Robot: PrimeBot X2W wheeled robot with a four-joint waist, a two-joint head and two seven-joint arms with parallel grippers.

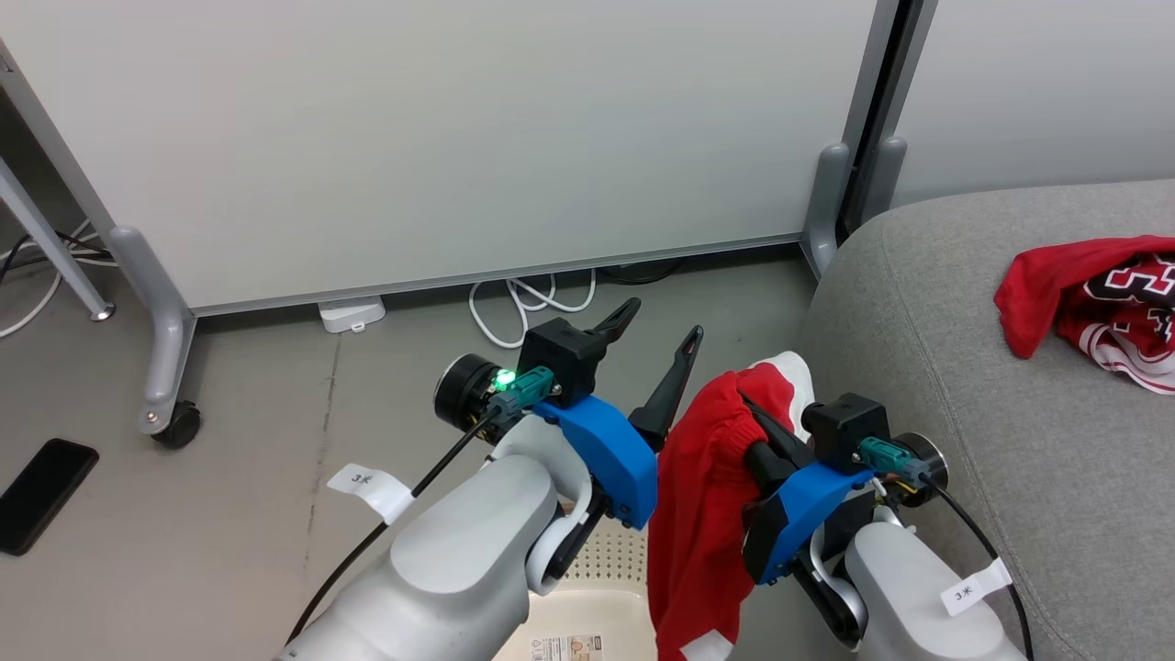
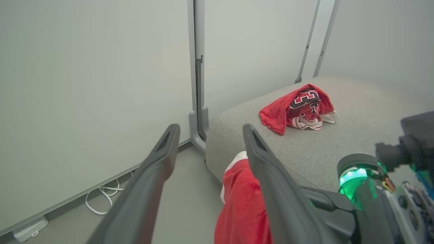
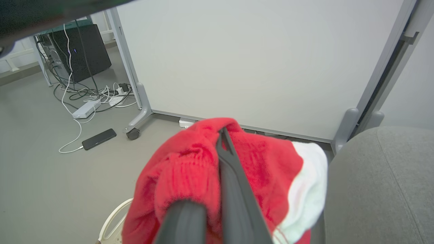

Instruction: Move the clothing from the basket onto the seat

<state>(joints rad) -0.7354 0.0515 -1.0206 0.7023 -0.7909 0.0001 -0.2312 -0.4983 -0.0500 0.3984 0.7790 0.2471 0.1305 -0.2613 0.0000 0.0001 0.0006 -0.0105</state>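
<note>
head view: right pincer (image 1: 760,430) clamps red shorts (image 1: 698,500); left pincer (image 1: 661,323) spread, empty.

Both forearms were pale grey and smooth: the left forearm (image 1: 459,551) at the lower middle of the head view, the right forearm (image 1: 918,597) at lower right. Each wrist carried a bright blue plastic bracket (image 1: 606,450) topped by a black block (image 1: 562,353), with a teal connector (image 1: 523,386) feeding a black cable (image 1: 404,514) that bore a white paper tag (image 1: 367,487) (printed "3米", as far as it read). A green light (image 1: 505,377) glowed beside the left wrist's black cylinder (image 1: 464,390). The left gripper (image 1: 659,332) had two long, dark, tapering fingers (image 1: 675,386) with slotted tips.
</note>
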